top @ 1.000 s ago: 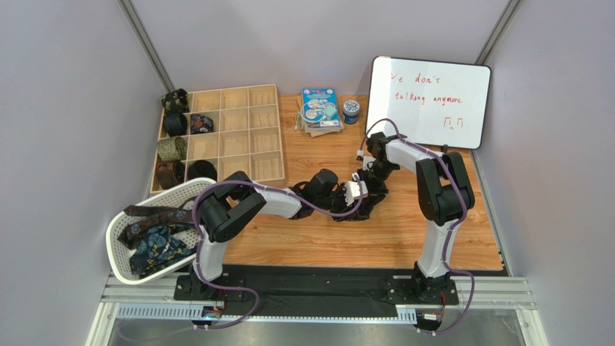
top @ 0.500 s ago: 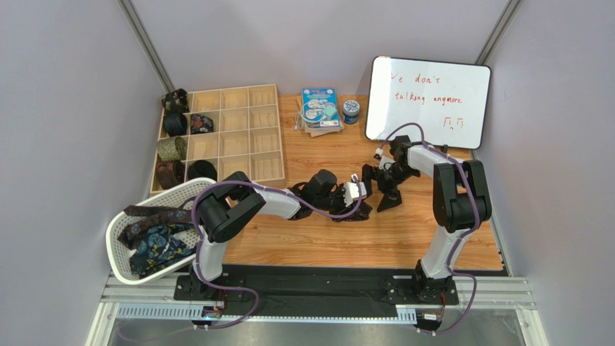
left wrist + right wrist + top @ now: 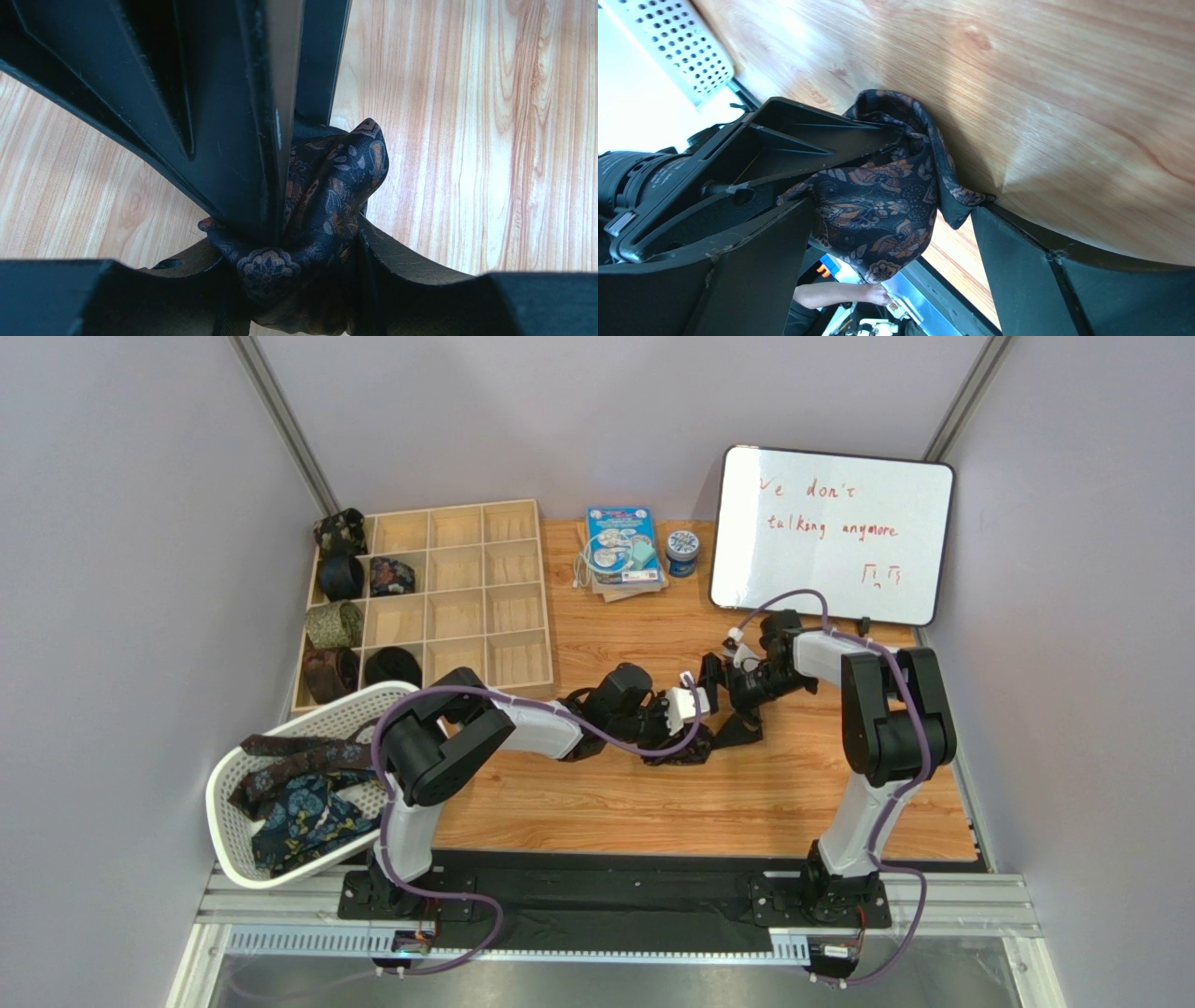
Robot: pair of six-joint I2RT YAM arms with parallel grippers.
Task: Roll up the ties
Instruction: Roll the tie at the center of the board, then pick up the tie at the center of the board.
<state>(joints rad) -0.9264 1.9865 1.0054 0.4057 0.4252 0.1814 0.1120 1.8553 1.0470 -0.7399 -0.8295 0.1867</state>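
A: Okay, top view: right gripper (image 3: pixel 730 703) has let go, jaws wide, beside the tie (image 3: pixel 685 745) on the table (image 3: pixel 730 805).
B: Left wrist: we see left gripper (image 3: pixel 295 301) pinching it. Right wrist: tie inside the wide jaws; we expect a regrip.

top: high, looking down | wrists: close, opposite sides, sharing tie (image 3: pixel 319 189)

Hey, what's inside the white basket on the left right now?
Loose unrolled ties: a brown-maroon tie draped across the basket, and a navy-teal patterned tie beside it. The left arm covers the basket's right side, so anything there is hidden.
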